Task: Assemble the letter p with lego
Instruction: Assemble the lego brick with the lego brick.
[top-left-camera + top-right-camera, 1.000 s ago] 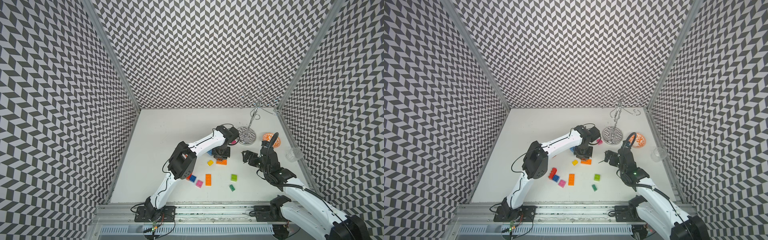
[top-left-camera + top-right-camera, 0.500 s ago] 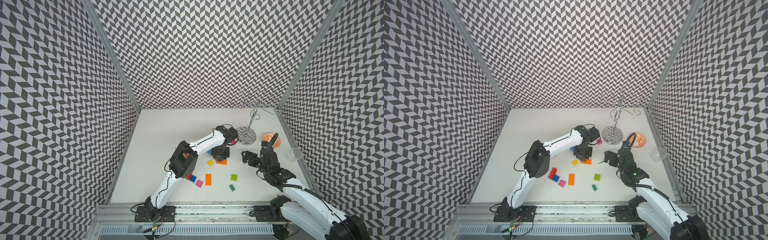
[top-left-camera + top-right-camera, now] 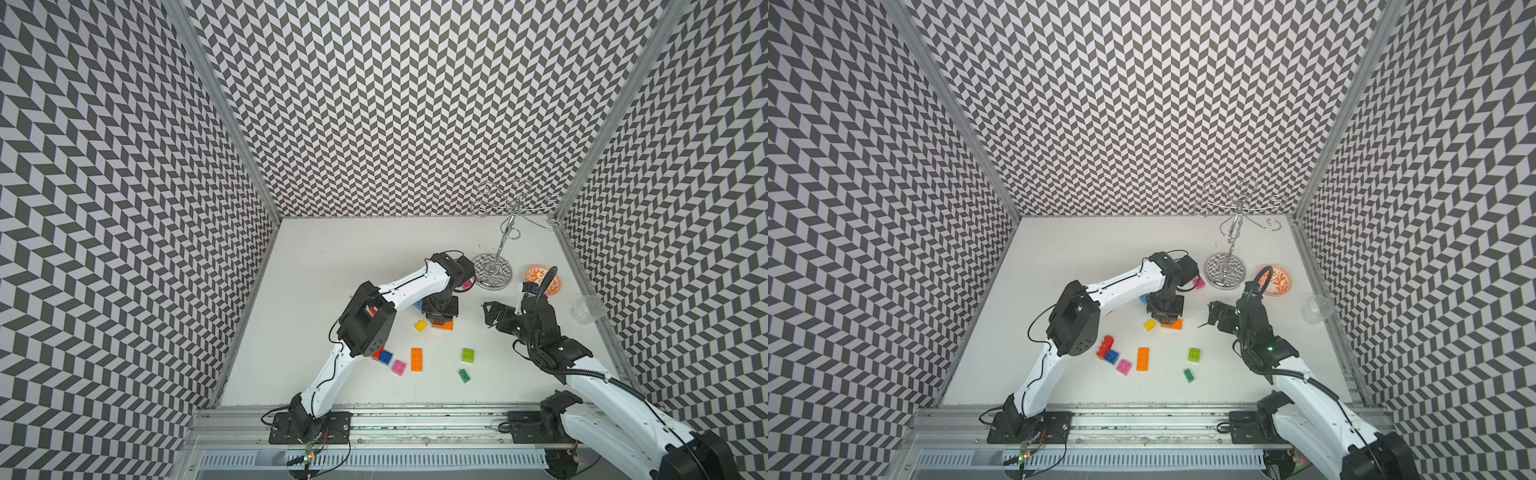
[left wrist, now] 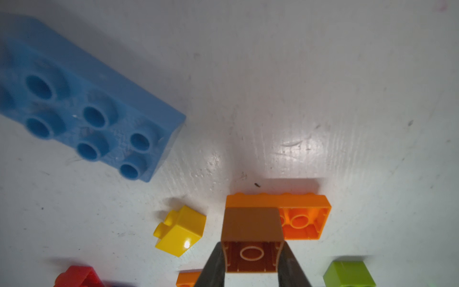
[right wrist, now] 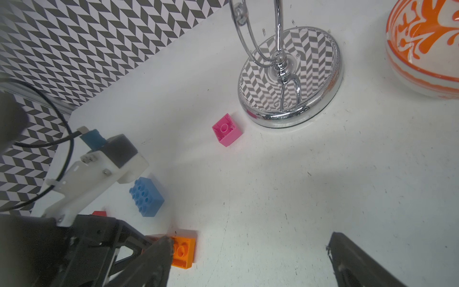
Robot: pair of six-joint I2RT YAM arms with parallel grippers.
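Observation:
My left gripper is shut on a brown square lego brick, its hollow underside facing the left wrist camera. Just beyond it an orange oblong brick lies upside down on the white table. A small yellow brick and a large light blue brick lie nearby. In a top view the left gripper hangs over that orange brick. My right gripper hovers to the right of it, open and empty, its fingers wide apart.
Loose bricks lie nearer the front: orange oblong, pink, blue, lime, green. Another pink brick sits by a chrome stand. A patterned orange bowl and a clear cup stand at right.

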